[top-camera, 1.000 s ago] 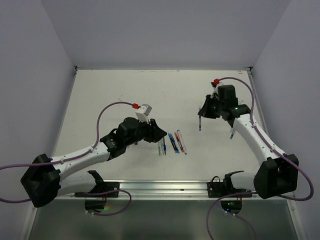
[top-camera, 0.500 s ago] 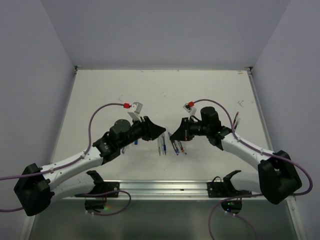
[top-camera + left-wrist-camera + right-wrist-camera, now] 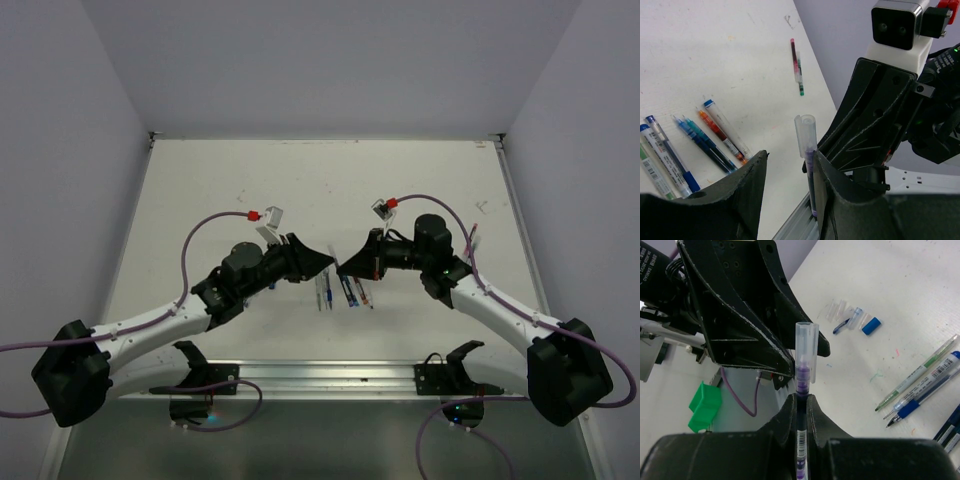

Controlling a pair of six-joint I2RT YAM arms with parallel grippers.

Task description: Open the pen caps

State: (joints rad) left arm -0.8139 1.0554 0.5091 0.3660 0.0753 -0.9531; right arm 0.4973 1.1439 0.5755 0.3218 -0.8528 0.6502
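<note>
My right gripper (image 3: 801, 397) is shut on the barrel of a purple pen (image 3: 800, 450), which it holds in the air over the middle of the table. The pen's clear cap (image 3: 806, 347) is still on its tip and points toward the back of the table. My left gripper (image 3: 790, 157) is open around that cap (image 3: 805, 131). The cap lies close against its right finger (image 3: 821, 172), with a wide gap to the other finger. From the top view the two grippers meet tip to tip, left (image 3: 325, 262) and right (image 3: 347, 267).
Several pens (image 3: 345, 290) lie side by side on the white table below the grippers. Loose caps, one blue (image 3: 871, 325) and some clear (image 3: 837, 310), lie under the left arm. Another pen (image 3: 796, 67) lies further off. A metal rail (image 3: 330, 372) runs along the near edge.
The right arm swung in from the back right to the middle, carrying the pen up to the left gripper. The left jaws have narrowed a little around the cap.
</note>
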